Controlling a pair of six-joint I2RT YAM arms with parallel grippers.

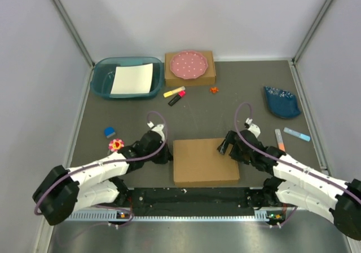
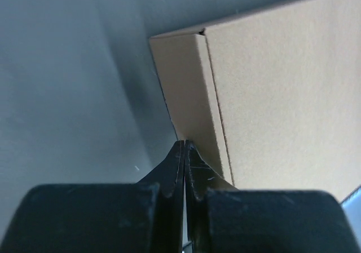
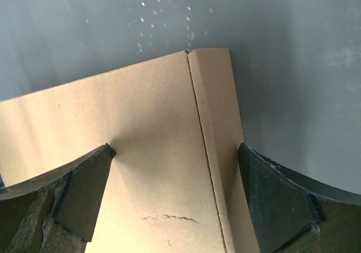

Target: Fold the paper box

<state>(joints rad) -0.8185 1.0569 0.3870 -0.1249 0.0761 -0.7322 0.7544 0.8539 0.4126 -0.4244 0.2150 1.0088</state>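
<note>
The paper box (image 1: 204, 163) lies folded shut on the table (image 1: 225, 103), near the front edge, between both arms. The left gripper (image 2: 185, 151) is fully closed, with its tips at the box's left side wall. The right gripper (image 3: 175, 151) is spread wide, straddling the box's right edge and clamping nothing.

The left arm (image 1: 98, 171) and right arm (image 1: 307, 177) have white shells and bulky black joints. A purple cable (image 1: 153, 115) loops over each wrist. The left hand (image 2: 184, 147) and right hand (image 3: 175, 147) are black, with scuffed, scratched fingers (image 3: 84, 191).
</note>
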